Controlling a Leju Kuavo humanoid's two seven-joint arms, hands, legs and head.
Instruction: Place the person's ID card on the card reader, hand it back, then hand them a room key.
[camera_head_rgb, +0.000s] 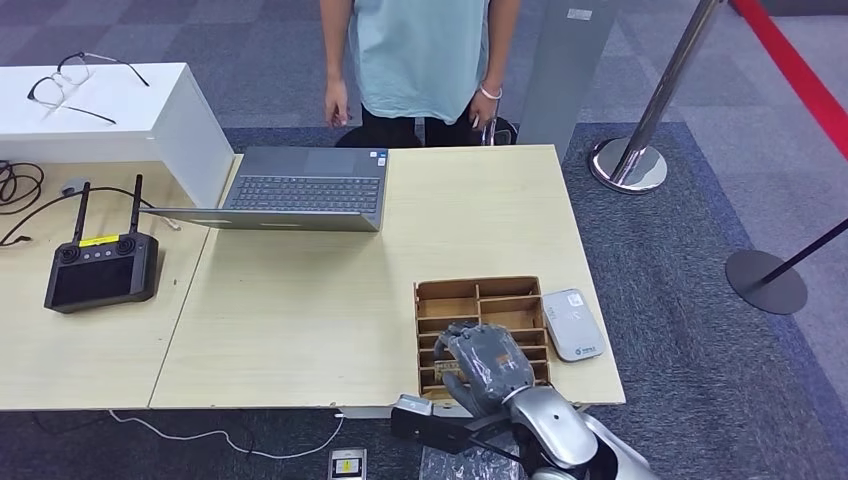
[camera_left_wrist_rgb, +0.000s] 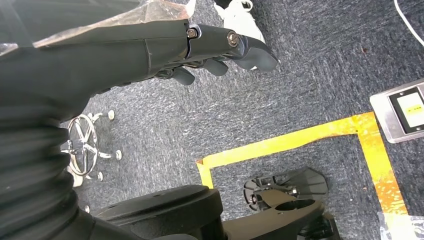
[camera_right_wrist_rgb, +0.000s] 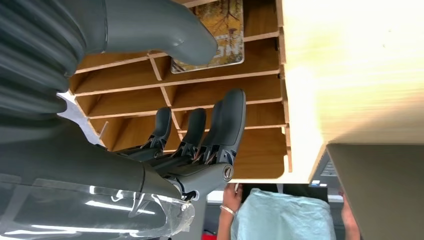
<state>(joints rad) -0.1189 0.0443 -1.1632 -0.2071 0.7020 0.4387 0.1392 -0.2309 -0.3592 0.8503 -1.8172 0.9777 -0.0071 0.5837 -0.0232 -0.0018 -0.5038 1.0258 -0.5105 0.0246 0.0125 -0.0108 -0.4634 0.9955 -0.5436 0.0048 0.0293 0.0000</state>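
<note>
Scanning from the left of the head view: black handheld controller (camera_head_rgb: 100, 268) on the adjoining table, open laptop (camera_head_rgb: 305, 190) further along, person (camera_head_rgb: 420, 60) standing at the far edge of the table (camera_head_rgb: 300, 310), both of their hands down and holding nothing that can be made out. Left hand (camera_left_wrist_rgb: 220, 55) hanging over carpet, fingers open and nearly straight, nothing in it. Right hand (camera_head_rgb: 487, 365) poised over the near rows of the wooden organizer tray (camera_head_rgb: 480, 295), fingers (camera_right_wrist_rgb: 227, 125) half bent and apart, thumb (camera_right_wrist_rgb: 165, 30) separate, gripping nothing. Printed card (camera_right_wrist_rgb: 215, 35), judged to be a room key, lying across a divider over two tray compartments, partly hidden under the thumb, just beside the thumb tip and apart from the fingers, which point into neighbouring compartments. Card reader (camera_head_rgb: 572, 324) flat on the table, touching or just beside the tray's right wall, surface bare. ID card not identified. Card judged thin, light, stiff and slick, and hard to lift from its place across a divider; best taken by an exposed edge, tipped up against a divider, then pinched across both faces between thumb and finger. Risk judged: sliding or dropping under a loose pinch.
</note>
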